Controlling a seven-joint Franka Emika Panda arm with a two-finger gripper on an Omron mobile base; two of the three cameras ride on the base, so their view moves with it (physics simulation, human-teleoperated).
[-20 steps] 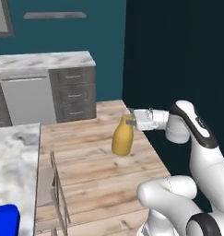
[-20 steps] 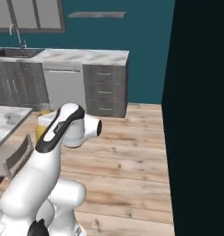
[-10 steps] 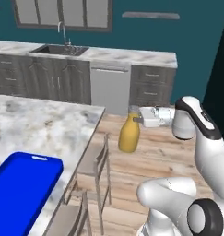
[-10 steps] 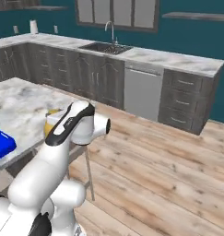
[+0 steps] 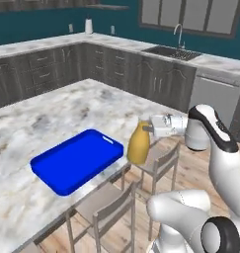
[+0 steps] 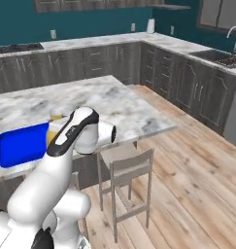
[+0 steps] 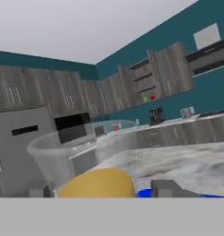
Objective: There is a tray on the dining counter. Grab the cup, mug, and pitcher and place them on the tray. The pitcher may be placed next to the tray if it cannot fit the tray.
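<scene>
Jaws of the gripper [image 5: 147,128] stand wide, clamped on the neck of the pitcher [image 5: 139,146], which hangs in the air at the edge of the dining counter [image 5: 52,118], just beside the tray [image 5: 77,160]. Rigid and smooth, the pitcher looks bottom-heavy, so a neck hold may let it swing or slip. No cup or mug sits on the tray, so 2 vessels remain.

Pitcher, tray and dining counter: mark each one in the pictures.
pitcher [image 5: 139,147]: left base view, on its rounded yellow body.
tray [image 5: 74,160]: left base view, on its bare blue floor.
dining counter [image 5: 67,111]: left base view, on bare marble beyond the tray.
</scene>
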